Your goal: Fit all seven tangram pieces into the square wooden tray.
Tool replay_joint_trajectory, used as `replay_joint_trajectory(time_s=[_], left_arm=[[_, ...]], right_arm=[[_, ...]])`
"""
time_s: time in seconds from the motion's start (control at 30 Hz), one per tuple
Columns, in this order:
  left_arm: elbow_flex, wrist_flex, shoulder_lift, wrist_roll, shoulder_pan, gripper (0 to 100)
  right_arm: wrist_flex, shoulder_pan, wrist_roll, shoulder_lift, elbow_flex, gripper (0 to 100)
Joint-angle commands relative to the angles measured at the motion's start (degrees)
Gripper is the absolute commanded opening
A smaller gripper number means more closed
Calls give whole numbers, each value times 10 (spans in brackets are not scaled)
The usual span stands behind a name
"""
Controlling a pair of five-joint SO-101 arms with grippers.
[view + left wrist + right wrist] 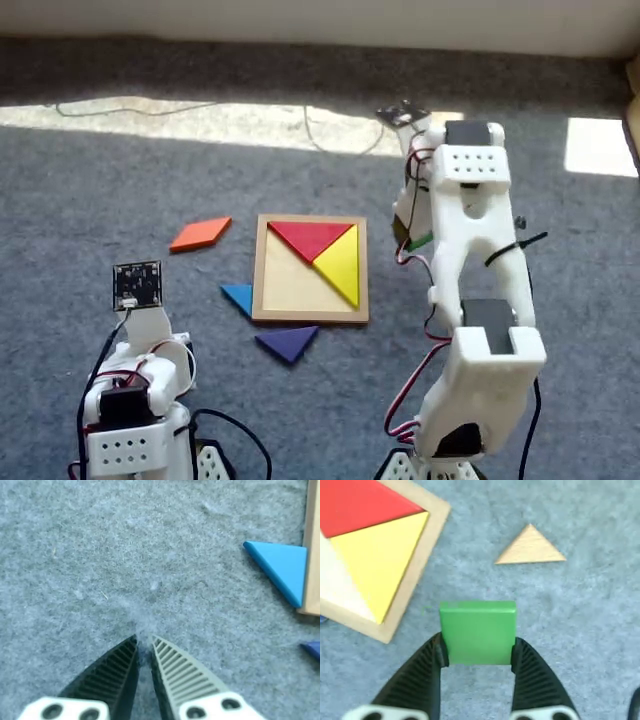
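1. The right gripper (pixel 477 649) is clamped on the green square (pixel 477 630). One finger presses each of two opposite sides, and the fingers are spread only as wide as the piece.
2. The green square sits outside the wooden tray (pixel 434 530), just beside the rim near the corner that holds the yellow triangle (pixel 380 560). The square is lifted off the carpet.
3. Inside the tray, the red triangle (pixel 360 505) and the yellow triangle meet along one edge. The rest of the tray floor is bare wood.
4. A plain wooden triangle (pixel 530 547) lies flat on the carpet beyond the green square, apart from the tray.
5. The left gripper (pixel 145 642) has its fingers drawn almost together, with only a thin slit between the tips. It holds nothing and points at bare carpet, off the side of the tray where the blue triangle (pixel 280 570) lies.
6. The blue triangle lies against the tray's outer edge.
7. In the high view, the purple triangle (pixel 287 342) lies just beside the tray's edge nearest the arm bases. The orange parallelogram (pixel 200 233) lies near the tray's far corner on the blue triangle's side, not touching it.
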Motion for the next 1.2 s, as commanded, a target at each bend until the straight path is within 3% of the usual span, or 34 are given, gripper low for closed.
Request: replay_joint_trajectory(time_s=[0.0, 0.3, 0.43, 0.7, 0.93, 1.17], left_arm=[[12, 4, -22, -3, -6, 6], [12, 4, -22, -3, -6, 6], [12, 4, -22, -3, -6, 6], [12, 4, -22, -3, -6, 6], [12, 4, -22, -3, -6, 6], [12, 4, -22, -3, -6, 6]], right_arm=[[7, -65, -39, -81, 38, 8], [-102, -254, -169, -155, 168, 8], [-190, -302, -192, -138, 229, 8], [-236, -326, -192, -86, 267, 15], [-233, -315, -190, -71, 267, 178], [-234, -314, -190, -73, 266, 180]])
